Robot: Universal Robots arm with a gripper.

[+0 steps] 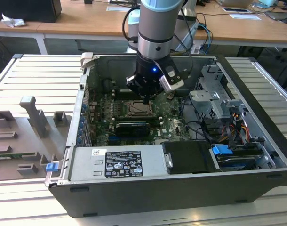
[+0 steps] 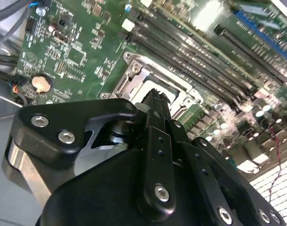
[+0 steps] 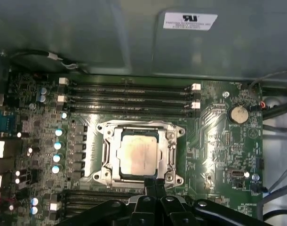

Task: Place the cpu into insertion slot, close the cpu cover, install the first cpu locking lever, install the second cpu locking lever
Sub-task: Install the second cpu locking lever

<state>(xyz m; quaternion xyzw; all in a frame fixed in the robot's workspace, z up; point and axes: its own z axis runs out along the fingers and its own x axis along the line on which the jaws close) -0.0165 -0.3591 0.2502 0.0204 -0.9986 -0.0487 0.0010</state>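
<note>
The cpu [image 3: 139, 153], a pale beige square chip, lies in the insertion slot [image 3: 110, 176] on the green board. The cpu cover [image 3: 171, 150], a silver frame, lies flat around the chip, whose top shows through the cut-out. My gripper [image 3: 153, 185] hovers at one edge of the socket, fingers pressed together with nothing between them. In the second wrist view the gripper [image 2: 155, 96] tip hides part of the insertion slot [image 2: 134, 75]. In the exterior view the gripper [image 1: 146, 99] hangs just above the cpu [image 1: 138, 109] inside the open computer case.
Long black memory slots [image 3: 129, 96] run on both sides of the socket. A black expansion card [image 1: 131, 127], the power supply box [image 1: 117, 162], a drive cage [image 1: 214, 101] and cables [image 1: 228, 129] crowd the case. A grey fixture plate [image 1: 26, 132] lies at the exterior view's left.
</note>
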